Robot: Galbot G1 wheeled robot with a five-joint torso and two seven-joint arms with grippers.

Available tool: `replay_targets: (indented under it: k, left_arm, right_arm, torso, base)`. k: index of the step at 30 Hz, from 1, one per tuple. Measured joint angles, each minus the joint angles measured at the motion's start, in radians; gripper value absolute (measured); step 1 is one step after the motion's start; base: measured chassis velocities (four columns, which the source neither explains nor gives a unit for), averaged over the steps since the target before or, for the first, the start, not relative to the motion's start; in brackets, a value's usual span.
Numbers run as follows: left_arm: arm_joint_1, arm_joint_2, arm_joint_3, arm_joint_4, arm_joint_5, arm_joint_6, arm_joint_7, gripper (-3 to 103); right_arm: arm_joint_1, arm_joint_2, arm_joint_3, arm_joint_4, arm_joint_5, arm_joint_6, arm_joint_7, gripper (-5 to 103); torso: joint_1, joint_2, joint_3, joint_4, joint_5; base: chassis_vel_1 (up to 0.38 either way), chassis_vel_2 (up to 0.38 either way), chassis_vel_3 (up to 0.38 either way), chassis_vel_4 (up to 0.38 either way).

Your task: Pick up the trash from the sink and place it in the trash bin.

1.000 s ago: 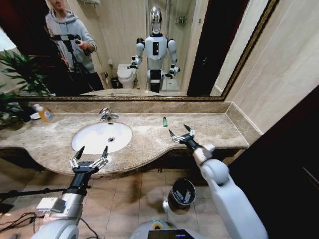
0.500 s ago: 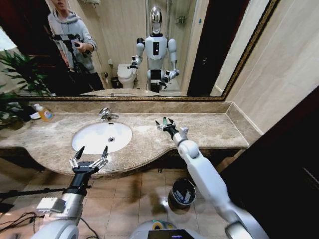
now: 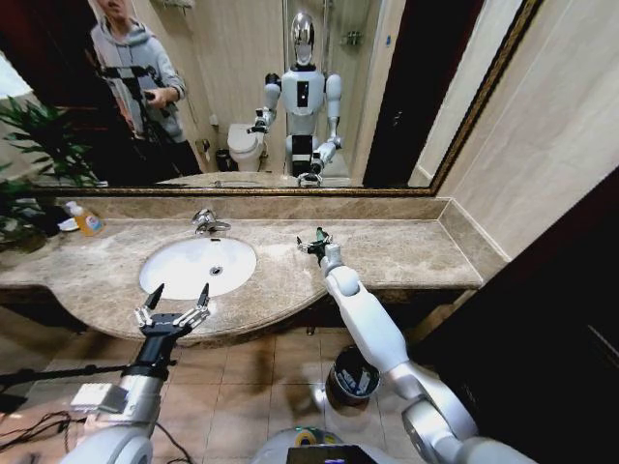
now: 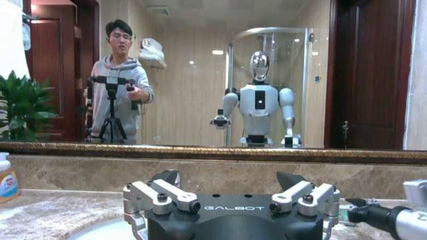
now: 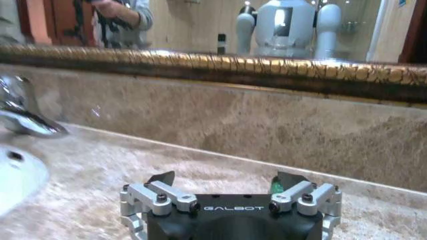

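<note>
Right, I'm mid-reach with the right gripper point(image 3: 312, 242), jaws apart, at the tiny dark-green bottle point(image 3: 320, 233) on the countertop point(image 3: 406, 246) beside the sink point(image 3: 197, 266), so I'd judge closing squarely on it comes next, while the left gripper point(image 3: 174, 302) waits spread at the counter's front edge.

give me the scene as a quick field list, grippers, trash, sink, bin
right gripper: stretched over the counter, fingers open, the small green bottle by the right finger
left gripper: open, hovering at the counter's front edge by the sink
sink: white basin, no trash seen inside
faucet: behind the basin
trash bin: on the floor below the counter
orange bottle: far left of the counter
</note>
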Motion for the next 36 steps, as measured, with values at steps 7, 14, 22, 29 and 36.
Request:
replay_targets:
  k: [7, 14, 22, 29, 36]
  left_arm:
    - [0.000, 0.000, 0.000, 0.000, 0.000, 0.000, 0.000, 100]
    - [0.000, 0.000, 0.000, 0.000, 0.000, 0.000, 0.000, 100]
    - [0.000, 0.000, 0.000, 0.000, 0.000, 0.000, 0.000, 100]
    - [0.000, 0.000, 0.000, 0.000, 0.000, 0.000, 0.000, 100]
    - [0.000, 0.000, 0.000, 0.000, 0.000, 0.000, 0.000, 100]
  right_arm:
    - [0.027, 0.022, 0.033, -0.095, -0.020, 0.019, -0.001, 102]
    - [0.013, -0.005, 0.070, -0.092, -0.008, 0.016, -0.002, 78]
    - [-0.012, -0.044, 0.110, -0.080, 0.010, 0.012, -0.001, 56]
    - [-0.013, -0.051, 0.095, -0.057, 0.030, 0.018, -0.016, 24]
    - [-0.029, -0.056, 0.074, 0.007, 0.028, 0.023, -0.021, -2]
  torso:
    - [0.000, 0.000, 0.000, 0.0000, 0.0002]
    - [0.000, 0.000, 0.000, -0.0001, 0.0001]
    - [0.000, 0.000, 0.000, -0.0003, 0.0001]
    - [0.000, 0.000, 0.000, -0.0001, 0.0001]
    - [0.000, 0.000, 0.000, 0.0000, 0.0001]
  base:
    - [0.000, 0.000, 0.000, 0.000]
    - [0.000, 0.000, 0.000, 0.000]
    - [0.000, 0.000, 0.000, 0.000]
    - [0.000, 0.000, 0.000, 0.000]
    - [0.000, 0.000, 0.000, 0.000]
